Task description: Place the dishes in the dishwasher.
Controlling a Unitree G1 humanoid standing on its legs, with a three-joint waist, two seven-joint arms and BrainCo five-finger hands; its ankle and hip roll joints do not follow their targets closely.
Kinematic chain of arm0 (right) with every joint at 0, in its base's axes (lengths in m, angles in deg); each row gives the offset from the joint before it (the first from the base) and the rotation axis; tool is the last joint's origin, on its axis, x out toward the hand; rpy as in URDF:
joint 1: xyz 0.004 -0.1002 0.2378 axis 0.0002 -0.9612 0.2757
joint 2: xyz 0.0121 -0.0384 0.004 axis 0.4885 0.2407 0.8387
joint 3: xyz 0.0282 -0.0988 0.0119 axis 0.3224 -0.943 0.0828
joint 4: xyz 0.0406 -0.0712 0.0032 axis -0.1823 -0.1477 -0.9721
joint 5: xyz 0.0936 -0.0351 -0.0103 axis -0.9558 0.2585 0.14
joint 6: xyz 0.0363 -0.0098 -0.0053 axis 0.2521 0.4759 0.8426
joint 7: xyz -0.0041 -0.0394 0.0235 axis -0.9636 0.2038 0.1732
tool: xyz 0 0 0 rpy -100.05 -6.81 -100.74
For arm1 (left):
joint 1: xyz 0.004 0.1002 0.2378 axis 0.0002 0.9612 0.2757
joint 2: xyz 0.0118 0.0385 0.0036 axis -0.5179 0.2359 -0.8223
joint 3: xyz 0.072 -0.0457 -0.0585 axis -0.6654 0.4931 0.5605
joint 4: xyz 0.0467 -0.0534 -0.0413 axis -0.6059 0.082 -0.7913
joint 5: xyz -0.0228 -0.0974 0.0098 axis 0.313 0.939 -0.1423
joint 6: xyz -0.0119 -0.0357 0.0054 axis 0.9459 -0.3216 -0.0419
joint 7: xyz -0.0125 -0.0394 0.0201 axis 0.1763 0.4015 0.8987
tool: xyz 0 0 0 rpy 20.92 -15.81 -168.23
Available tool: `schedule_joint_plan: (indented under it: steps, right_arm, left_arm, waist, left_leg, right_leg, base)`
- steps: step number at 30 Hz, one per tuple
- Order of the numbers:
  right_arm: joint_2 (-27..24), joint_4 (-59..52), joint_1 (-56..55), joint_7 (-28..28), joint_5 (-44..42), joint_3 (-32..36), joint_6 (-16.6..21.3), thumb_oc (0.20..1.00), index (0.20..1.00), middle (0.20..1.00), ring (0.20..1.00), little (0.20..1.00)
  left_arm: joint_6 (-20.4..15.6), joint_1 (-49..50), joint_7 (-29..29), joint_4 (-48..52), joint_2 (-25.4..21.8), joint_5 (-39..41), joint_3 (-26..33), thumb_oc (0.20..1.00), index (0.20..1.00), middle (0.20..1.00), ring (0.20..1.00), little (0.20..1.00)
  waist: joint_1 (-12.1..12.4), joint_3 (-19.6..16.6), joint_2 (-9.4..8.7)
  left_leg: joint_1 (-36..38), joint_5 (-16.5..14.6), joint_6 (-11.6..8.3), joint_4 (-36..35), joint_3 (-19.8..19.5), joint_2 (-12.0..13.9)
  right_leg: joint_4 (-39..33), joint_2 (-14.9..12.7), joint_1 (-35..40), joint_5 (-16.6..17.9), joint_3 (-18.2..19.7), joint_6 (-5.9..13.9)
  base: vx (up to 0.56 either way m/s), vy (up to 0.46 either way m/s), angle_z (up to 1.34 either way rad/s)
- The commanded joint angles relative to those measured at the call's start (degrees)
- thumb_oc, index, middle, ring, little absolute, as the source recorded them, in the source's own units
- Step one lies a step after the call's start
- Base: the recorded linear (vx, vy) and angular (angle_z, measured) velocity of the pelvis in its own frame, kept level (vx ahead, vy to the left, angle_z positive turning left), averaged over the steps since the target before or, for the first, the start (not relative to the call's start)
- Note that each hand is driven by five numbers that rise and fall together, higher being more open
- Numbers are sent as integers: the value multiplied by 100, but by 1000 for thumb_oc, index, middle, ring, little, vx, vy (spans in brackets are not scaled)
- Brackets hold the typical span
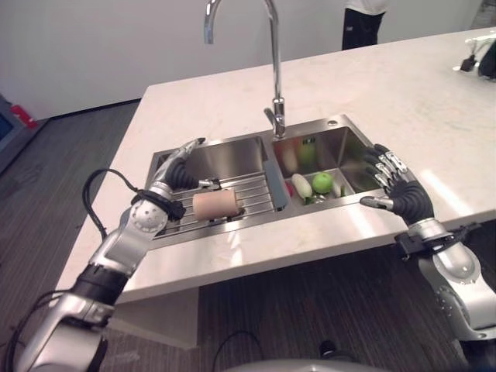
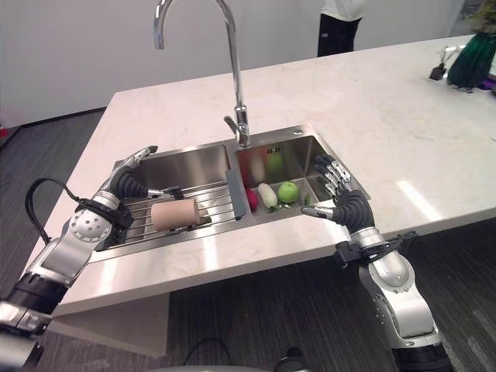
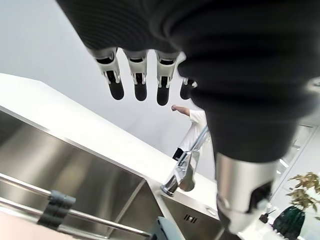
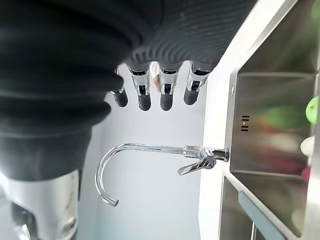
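Observation:
A beige cup lies on its side on the wire rack in the left basin of the steel sink. My left hand hovers over that basin's left end, a little left of the cup and not touching it. Its fingers are straight and hold nothing. My right hand hangs over the right rim of the right basin, fingers spread and relaxed, holding nothing.
The right basin holds a green apple, a white vegetable and something red beside it. A tall curved faucet rises behind the divider. The pale countertop surrounds the sink. A person stands at the far side; a plant sits far right.

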Motion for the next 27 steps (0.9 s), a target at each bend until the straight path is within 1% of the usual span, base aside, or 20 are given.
schedule_joint_plan:
  steps: [1,6,10,13,16,19,24,27]
  right_arm:
    - [-174,45,517,-294,-313,161,175,1000,1000,1000,1000,1000]
    - [-246,55,547,-511,-325,173,109,1000,1000,1000,1000,1000]
    - [-279,19,512,-731,-292,243,51,1000,1000,1000,1000,1000]
    - [-305,53,485,-796,-272,324,38,1000,1000,1000,1000,1000]
    - [-330,39,456,-859,-311,395,15,1000,1000,1000,1000,1000]
    - [-327,8,395,-934,-295,466,-2,1000,1000,1000,1000,1000]
    - [-275,55,417,-911,-286,435,72,1000,1000,1000,1000,1000]
    - [-256,59,443,-862,-261,376,92,1000,1000,1000,1000,1000]
  left_arm:
    - [-83,-717,368,-680,-410,-651,-175,1000,1000,1000,1000,1000]
    - [125,-1018,451,-1732,-261,-1027,-502,1000,1000,1000,1000,1000]
    - [125,-1004,502,-2439,-42,-1138,-400,1000,1000,1000,1000,1000]
    - [152,-892,462,-2761,42,-1272,-324,1000,1000,1000,1000,1000]
    - [140,-791,458,-2980,83,-1168,-266,1000,1000,1000,1000,1000]
    - [103,-602,426,-3070,149,-1327,-230,1000,1000,1000,1000,1000]
    - [73,-526,327,-3070,141,-1392,-266,1000,1000,1000,1000,1000]
    - [123,-574,307,-3075,163,-1528,-341,1000,1000,1000,1000,1000]
  waist:
    - [-8,-70,-41]
    - [-203,-92,-7]
    - [-330,-102,7]
    - [-383,-102,14]
    - [-409,-103,5]
    - [-425,-95,-6]
    - [-365,-108,-48]
    - [-336,-126,-80]
  left_leg:
    - [-18,-140,-126,67,406,423]
    - [27,-171,-110,67,549,402]
    - [69,-177,-114,67,677,407]
    - [94,-188,-117,67,736,407]
    - [109,-191,-115,67,770,412]
    - [125,-193,-115,67,786,419]
    - [152,-203,-95,67,771,425]
    - [154,-197,-93,67,763,438]
  right_leg:
    - [44,-331,160,-437,71,396]
    - [44,-311,114,-425,264,421]
    - [44,-309,88,-411,375,438]
    - [44,-310,75,-410,433,451]
    - [44,-310,71,-408,464,463]
    - [44,-319,60,-397,483,473]
    - [44,-314,95,-385,440,479]
    - [44,-310,104,-379,409,473]
  base:
    - [50,66,-24]
    - [41,35,-20]
    - [56,14,-11]
    - [37,8,-13]
    - [36,-10,-6]
    - [13,-4,-9]
    - [0,0,-3]
    - [0,0,0]
